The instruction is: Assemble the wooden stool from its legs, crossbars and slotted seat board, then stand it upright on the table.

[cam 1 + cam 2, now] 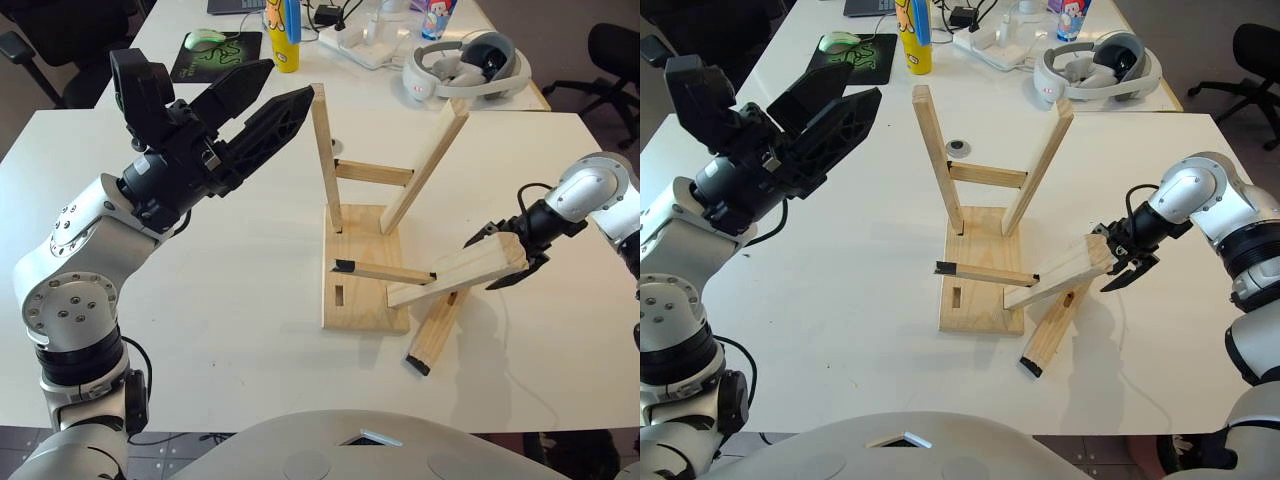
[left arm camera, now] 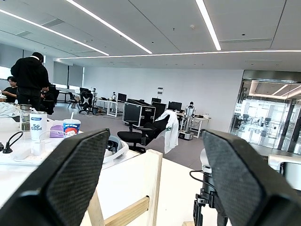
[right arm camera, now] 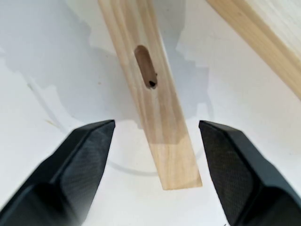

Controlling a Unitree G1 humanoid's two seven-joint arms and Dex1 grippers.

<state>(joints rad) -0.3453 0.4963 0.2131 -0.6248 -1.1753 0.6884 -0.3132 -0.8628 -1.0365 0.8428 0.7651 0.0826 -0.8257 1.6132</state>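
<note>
Table (image 1: 200, 330): headset (image 1: 465, 68) behind stool (image 1: 362, 250) | left fingers (image 1: 270, 125) spread | right fingers (image 3: 84, 160) spread, seemingly astride leg (image 3: 160, 113)

Both eye views look from the head, forward and down over the table (image 1: 250, 350), with the stool (image 1: 370, 300) mid-frame. They share nearly the whole scene, the right eye set slightly to the right. The left wrist camera sits high on the left, looking level between the fingers of the left gripper (image 2: 155, 141) towards the far right. It shares two upright legs (image 2: 153, 183) and the headset (image 2: 120, 149) with the eyes. The right wrist camera, on the right, looks down from very near past the right gripper (image 3: 156, 123) at a leg end (image 3: 164, 146) over the table.
</note>
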